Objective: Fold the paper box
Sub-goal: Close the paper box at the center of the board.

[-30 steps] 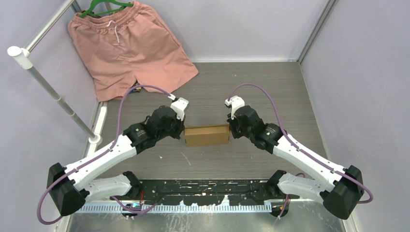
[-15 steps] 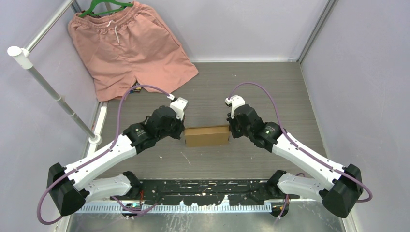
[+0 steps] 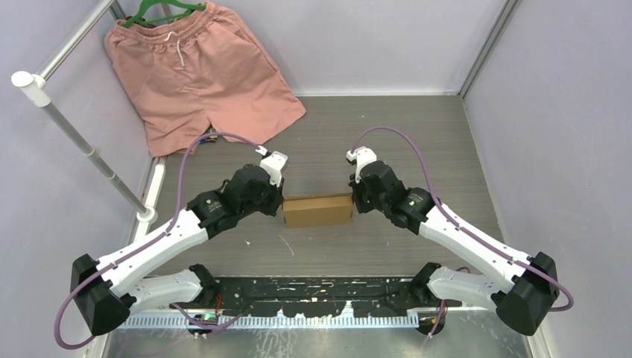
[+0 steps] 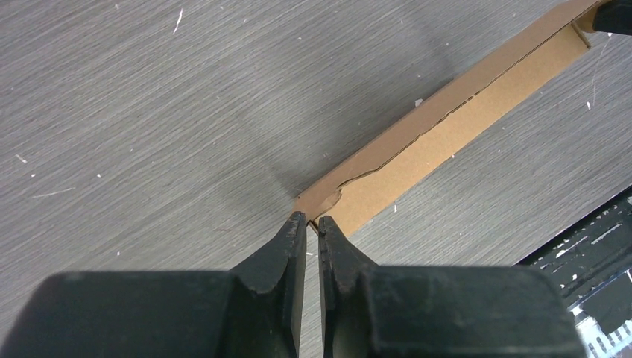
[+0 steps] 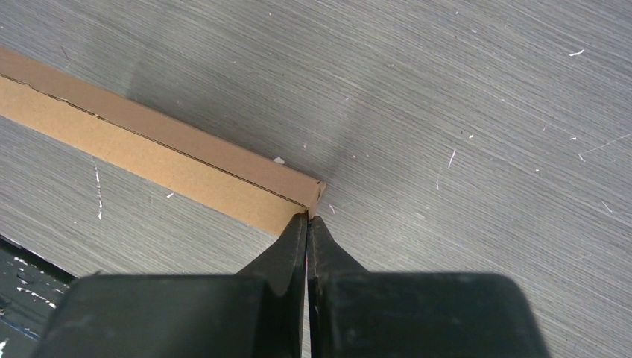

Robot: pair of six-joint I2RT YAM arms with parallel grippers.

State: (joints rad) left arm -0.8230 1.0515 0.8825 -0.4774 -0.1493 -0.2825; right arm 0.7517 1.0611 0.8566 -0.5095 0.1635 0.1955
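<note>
Flanking paper box point(image 3: 318, 210) (x1); 2 end effectors point(image 4: 312, 220) point(image 5: 308, 218)

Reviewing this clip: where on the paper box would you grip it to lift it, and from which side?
Probably mid-length, across the two long walls, coming straight down from above. The paper box is held up above the table, its long sides free, while the left tool and right tool crowd its short ends.

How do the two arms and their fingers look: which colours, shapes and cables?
Both the left arm and the right arm have white links, bulky black joints and bases, and a purple cable looping to a white wrist piece. The fingers are matte black, tapering to narrow tips.
</note>
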